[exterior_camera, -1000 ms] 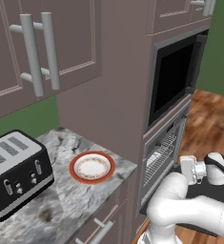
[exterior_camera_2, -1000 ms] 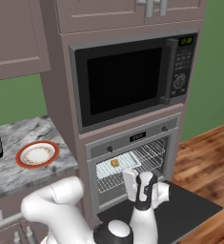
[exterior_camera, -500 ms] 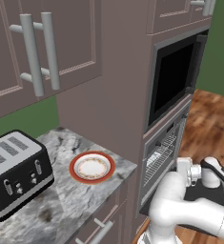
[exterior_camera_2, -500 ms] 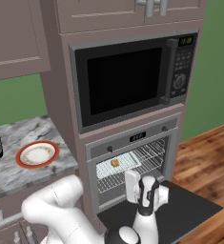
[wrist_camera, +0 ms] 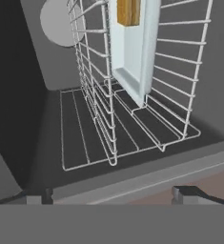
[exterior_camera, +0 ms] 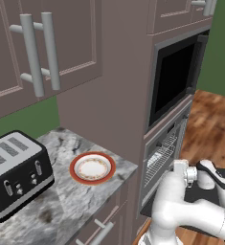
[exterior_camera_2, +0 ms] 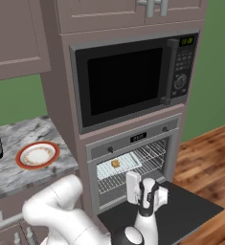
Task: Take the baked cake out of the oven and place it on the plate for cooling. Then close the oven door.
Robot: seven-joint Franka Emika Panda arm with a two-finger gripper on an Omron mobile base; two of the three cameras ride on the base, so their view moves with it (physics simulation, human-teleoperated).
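The jaws [wrist_camera: 111, 193] stand wide apart and hold nothing; their two dark tips show at the bottom of the hand view, just in front of the open oven [exterior_camera_2: 133, 165]. In the right base view the gripper [exterior_camera_2: 143, 189] hangs above the oven door [exterior_camera_2: 181, 210], which lies folded down flat, dark and open toward the room. The white arm comes up from the lower left and bends over this door.

Inside the oven the wire racks [wrist_camera: 132, 95] are visible, and on the upper one lies a pale baking tray [exterior_camera_2: 118, 165]. The baked cake [exterior_camera_2: 115, 163] sits on this tray, a small golden-brown block toward its left part; in the hand view the cake [wrist_camera: 128, 12] is at the far end, well apart from the tips.

To the left, on the grey marbled counter [exterior_camera: 61, 206], the plate [exterior_camera: 92, 168] with its orange-red rim lies with nothing on it, near the oven column. Further left stands a black and silver toaster [exterior_camera: 16, 172]. Above the oven is a microwave [exterior_camera_2: 133, 79] with a black window, and above all are the cabinets [exterior_camera: 42, 48].
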